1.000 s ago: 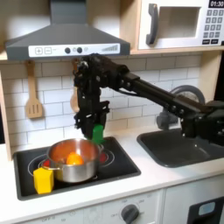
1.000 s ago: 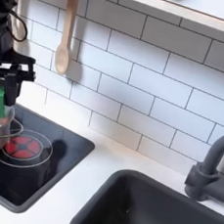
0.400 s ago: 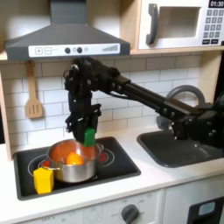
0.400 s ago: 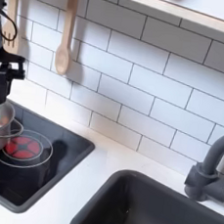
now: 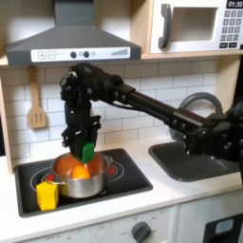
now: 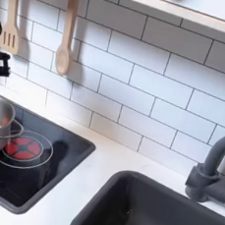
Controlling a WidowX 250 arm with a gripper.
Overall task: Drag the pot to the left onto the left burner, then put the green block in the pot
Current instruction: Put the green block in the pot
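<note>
Meanwhile the gripper clamps the green block above the pot holding an orange piece.

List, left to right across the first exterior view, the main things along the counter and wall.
Wooden spatula on the wall → yellow cup → the pot with the green block held above it by the tool → faucet → sink.

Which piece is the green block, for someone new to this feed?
In the first exterior view, find the black cooktop and the silver pot on it. Above the pot's rim, the pincer holds the green block. It is the green piece, unlike the orange piece inside and the yellow cup beside.
</note>
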